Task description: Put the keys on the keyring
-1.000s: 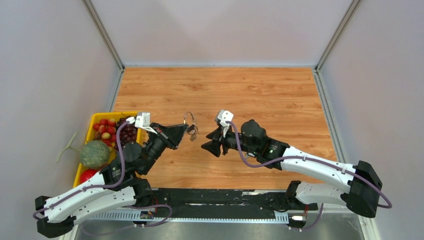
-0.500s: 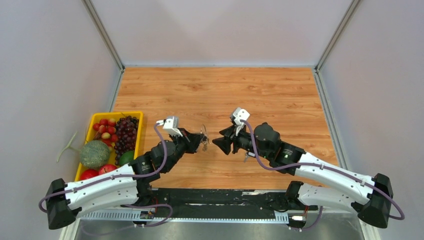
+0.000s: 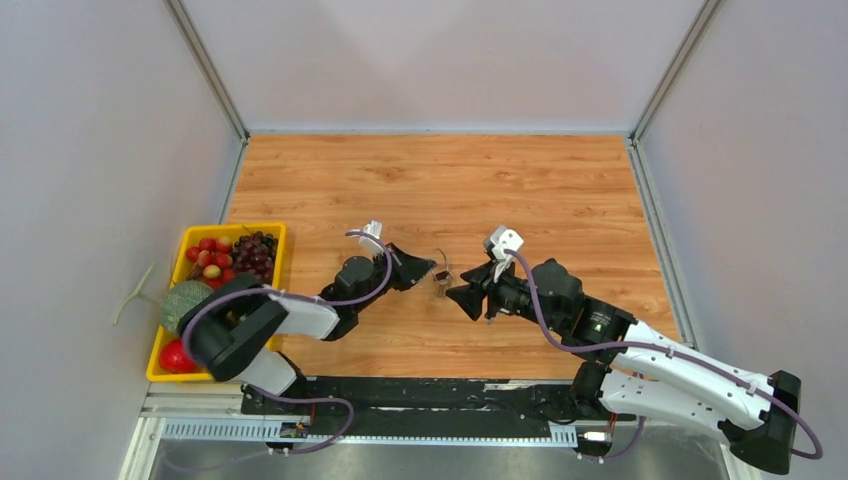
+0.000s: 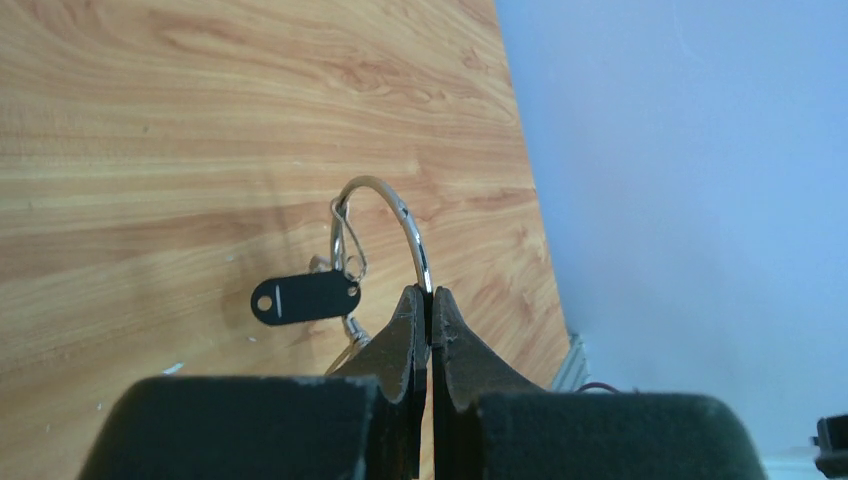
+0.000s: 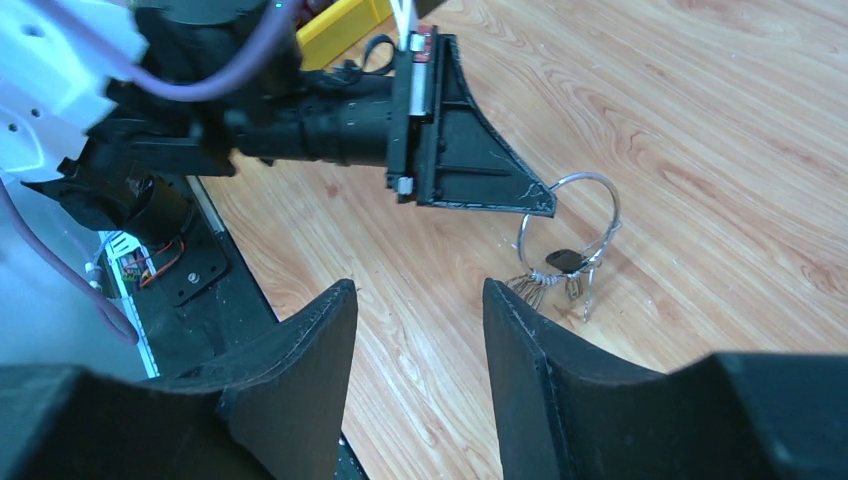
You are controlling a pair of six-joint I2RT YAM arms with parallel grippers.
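Left gripper (image 3: 430, 270): jaws clamped together on the wire of the keyring (image 4: 366, 179), which is held upright near the centre of the table (image 3: 520, 190). One black tag (image 4: 305, 298) hangs from the ring, beside the silver keys (image 5: 535, 288).

Right gripper (image 3: 462, 297): jaws apart, holding nothing, at 4 o'clock of the ring.

Change over the last second: both grippers and the ring have shifted toward 3 o'clock, and the left arm is now bent with its elbow high. The fruit tray (image 3: 265, 229) at the 9 o'clock edge is unchanged.

open table (image 3: 520, 190) beyond keyring (image 3: 441, 273), left gripper (image 3: 431, 269) crowding its left side
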